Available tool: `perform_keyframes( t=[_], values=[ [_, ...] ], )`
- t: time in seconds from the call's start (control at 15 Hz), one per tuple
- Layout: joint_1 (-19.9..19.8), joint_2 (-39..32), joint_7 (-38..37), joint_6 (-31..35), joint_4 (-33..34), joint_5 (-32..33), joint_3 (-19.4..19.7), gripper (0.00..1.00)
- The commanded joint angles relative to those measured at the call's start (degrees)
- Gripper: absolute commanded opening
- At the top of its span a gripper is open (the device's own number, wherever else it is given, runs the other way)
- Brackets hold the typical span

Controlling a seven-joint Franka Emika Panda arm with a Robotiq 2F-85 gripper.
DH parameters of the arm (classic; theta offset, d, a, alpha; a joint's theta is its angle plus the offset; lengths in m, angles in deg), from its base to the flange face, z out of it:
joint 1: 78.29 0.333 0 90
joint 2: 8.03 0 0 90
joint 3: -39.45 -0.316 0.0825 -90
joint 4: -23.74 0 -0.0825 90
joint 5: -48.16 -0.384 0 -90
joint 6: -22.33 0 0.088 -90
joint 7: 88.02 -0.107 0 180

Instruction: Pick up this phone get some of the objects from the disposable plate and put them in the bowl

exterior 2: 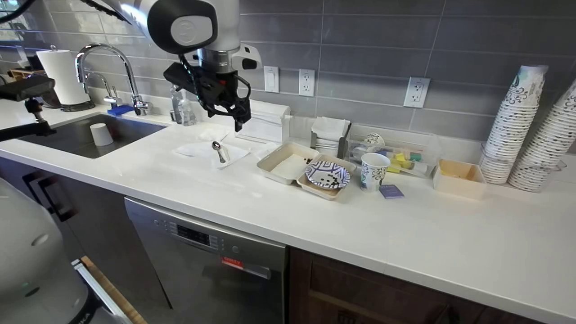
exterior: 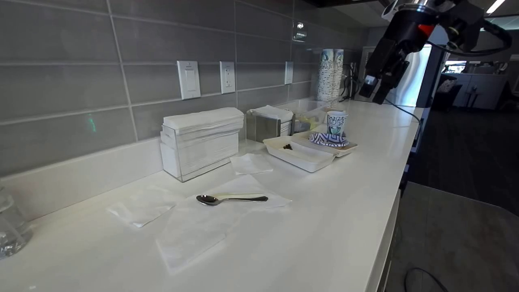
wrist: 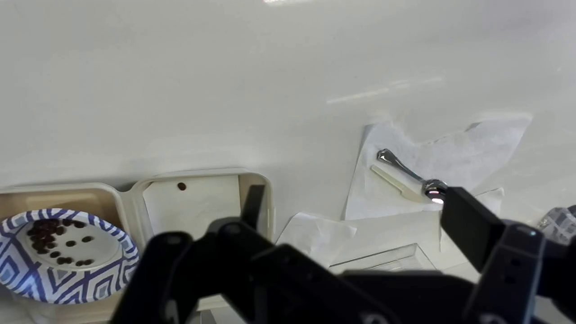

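The spoon, slim shiny metal, lies on a white napkin on the counter; it also shows in an exterior view and the wrist view. The disposable plate, a white two-part tray, lies open on the counter. Small dark bits lie in one half; the wrist view shows one bit. The blue-patterned bowl sits in the other half, holding many bits. My gripper is above the counter, open and empty, its fingers wide apart.
A pale flat utensil lies beside the spoon. Napkin holders stand against the wall. A paper cup stands near the bowl, with a clear bin behind. Tall cup stacks stand farther along. A sink is at the opposite end.
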Motion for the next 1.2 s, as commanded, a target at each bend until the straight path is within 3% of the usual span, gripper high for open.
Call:
perform_keyframes(
  t=[0.0,0.53,0.93,1.13],
  values=[
    [2.39,-1.5,5.78,0.53,1.02,0.02,-2.88,1.0],
    [11.41,-11.67,16.14,2.71,7.18,0.35,-10.64,1.0],
    [11.03,-23.9,24.45,4.06,14.72,7.84,-15.57,1.0],
    [9.62,-28.75,22.54,9.09,16.57,15.33,-17.65,1.0]
  ],
)
